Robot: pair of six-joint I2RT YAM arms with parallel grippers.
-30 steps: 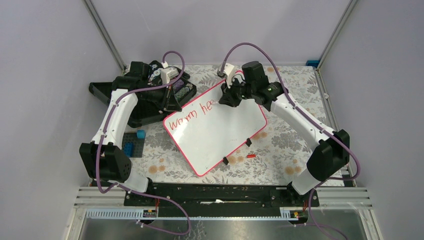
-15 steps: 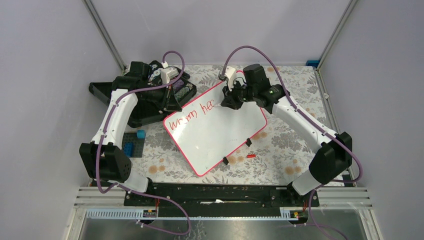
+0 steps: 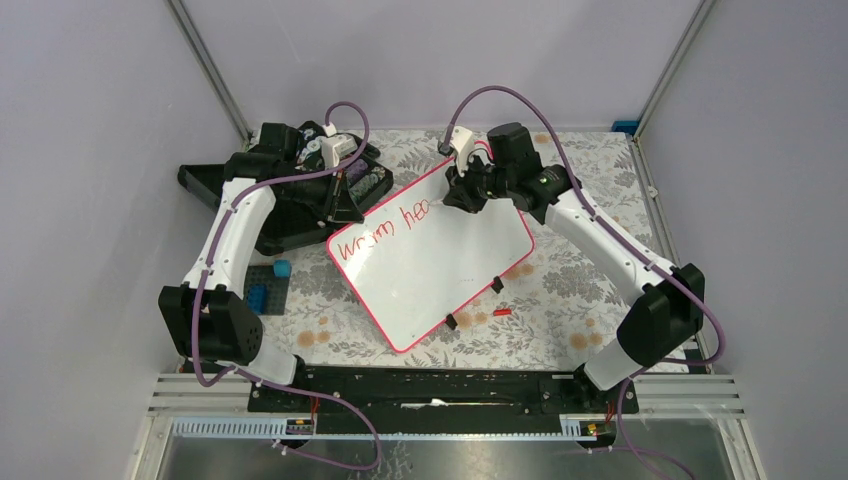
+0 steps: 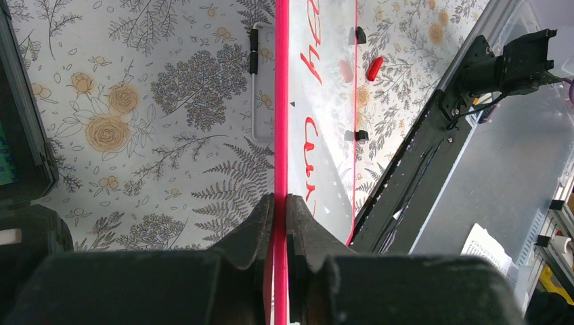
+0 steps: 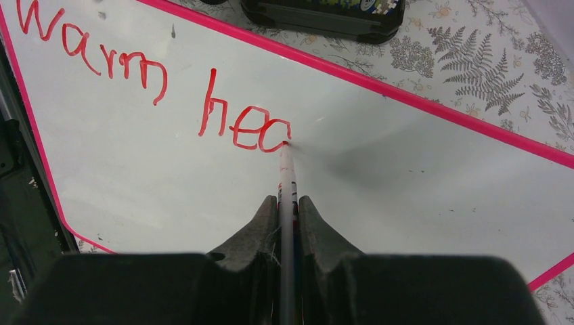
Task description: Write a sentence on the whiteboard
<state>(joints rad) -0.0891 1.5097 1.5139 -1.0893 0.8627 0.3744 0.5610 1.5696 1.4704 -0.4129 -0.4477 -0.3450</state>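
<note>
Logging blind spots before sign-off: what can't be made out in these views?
- Right wrist view: whiteboard corners cut off by the frame.
- Top view: the right hand hides the tip and the end of the sentence.
- Left wrist view: board nearly edge-on, writing too foreshortened to read.
- Top view: black case contents too small, partly under the left arm.

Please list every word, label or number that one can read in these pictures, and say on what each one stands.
"warm": red handwriting on the whiteboard.
"hea": red, same board, unfinished; the marker tip touches its last letter.
Label on the black case: too blurred to read.
</note>
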